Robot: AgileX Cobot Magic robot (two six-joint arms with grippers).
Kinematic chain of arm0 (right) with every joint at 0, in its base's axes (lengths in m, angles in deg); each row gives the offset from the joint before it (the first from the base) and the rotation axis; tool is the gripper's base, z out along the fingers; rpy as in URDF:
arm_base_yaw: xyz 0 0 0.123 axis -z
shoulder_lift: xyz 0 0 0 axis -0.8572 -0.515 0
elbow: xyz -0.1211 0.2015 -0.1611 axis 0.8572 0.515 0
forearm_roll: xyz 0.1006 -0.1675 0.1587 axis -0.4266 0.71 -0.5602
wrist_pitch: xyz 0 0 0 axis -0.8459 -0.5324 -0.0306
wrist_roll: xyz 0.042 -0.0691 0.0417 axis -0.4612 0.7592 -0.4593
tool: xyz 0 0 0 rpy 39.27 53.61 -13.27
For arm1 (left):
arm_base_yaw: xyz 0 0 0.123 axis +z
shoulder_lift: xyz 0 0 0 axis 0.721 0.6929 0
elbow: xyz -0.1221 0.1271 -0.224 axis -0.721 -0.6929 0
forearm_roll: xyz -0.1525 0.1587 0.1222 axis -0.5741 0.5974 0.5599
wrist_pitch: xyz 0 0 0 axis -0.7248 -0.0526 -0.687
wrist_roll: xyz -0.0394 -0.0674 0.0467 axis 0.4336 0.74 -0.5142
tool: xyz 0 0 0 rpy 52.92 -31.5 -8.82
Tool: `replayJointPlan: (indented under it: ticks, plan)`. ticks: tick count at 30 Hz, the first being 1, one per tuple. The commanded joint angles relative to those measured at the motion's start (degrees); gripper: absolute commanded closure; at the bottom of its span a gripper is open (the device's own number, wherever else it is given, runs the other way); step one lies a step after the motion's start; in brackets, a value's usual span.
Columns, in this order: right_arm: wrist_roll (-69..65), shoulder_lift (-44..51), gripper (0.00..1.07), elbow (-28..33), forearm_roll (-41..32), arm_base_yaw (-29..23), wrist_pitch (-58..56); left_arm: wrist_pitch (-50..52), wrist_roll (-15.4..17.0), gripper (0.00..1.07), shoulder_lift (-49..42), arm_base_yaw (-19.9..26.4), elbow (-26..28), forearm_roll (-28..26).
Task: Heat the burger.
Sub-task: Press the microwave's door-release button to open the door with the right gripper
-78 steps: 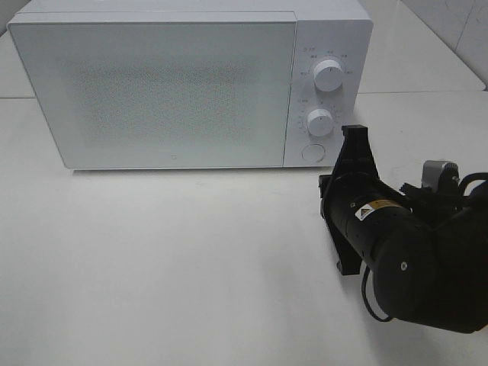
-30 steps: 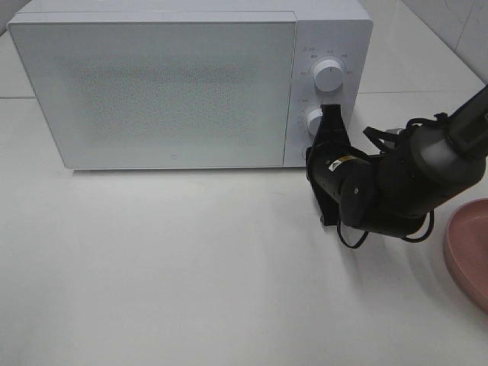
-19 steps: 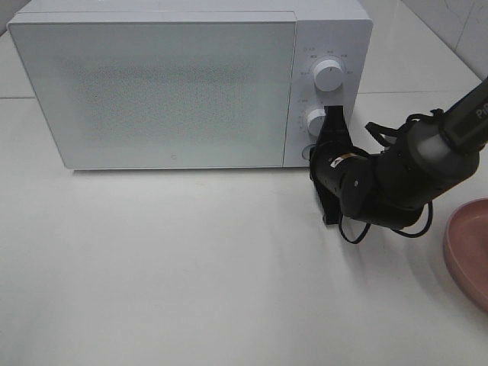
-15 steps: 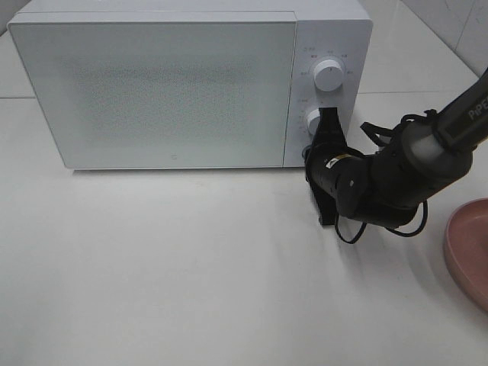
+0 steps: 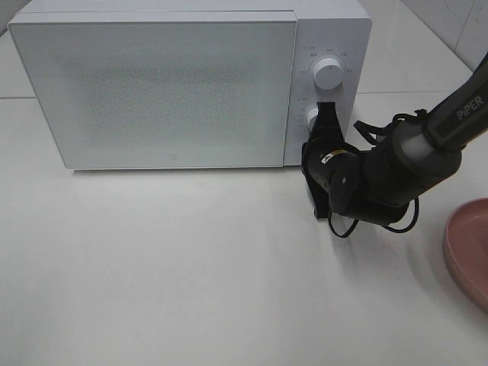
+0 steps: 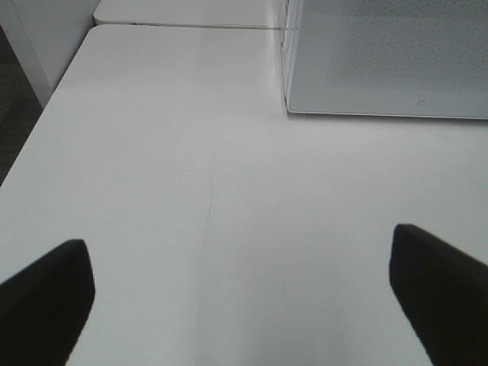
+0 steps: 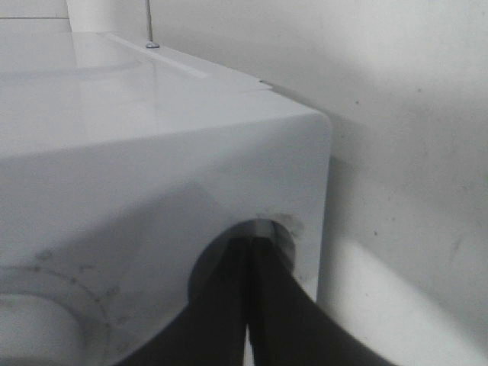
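The white table point(image 5: 191, 267) is carrying a white microwave point(image 5: 168, 84) whose door is sitting shut; the burger is showing in none of the views. The black right arm point(image 5: 404, 164) is reaching across to the control panel, with a pink plate point(image 5: 465, 248) lying at the table's right edge. The right gripper point(image 7: 248, 255), fingers pinched together and holding nothing, is pressing against the round button point(image 7: 284, 235) below the knobs point(image 5: 328, 74). The left gripper point(image 6: 244, 297) is hovering with fingers spread wide over bare table.

Glossy plastic microwave point(image 5: 152, 84), matt table point(image 5: 152, 267)
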Motion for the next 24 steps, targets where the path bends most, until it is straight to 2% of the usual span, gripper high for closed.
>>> replayJointPlan:
  ticks: [1,13,24]
  plan:
    - [0.52,0.0,1.07,-5.04,3.15,0.8,13.98,0.17,-0.11,0.09,-0.17,-0.23,-0.23,-0.29]
    - [0.92,-0.17,1.07,-4.98,2.98,0.69,14.09,0.17,-0.11,0.09,-0.17,-0.23,-0.23,-0.29]
    - [1.2,2.58,1.07,-0.63,2.35,0.52,6.25,0.17,-0.11,0.09,-0.17,-0.23,-0.23,-0.29]
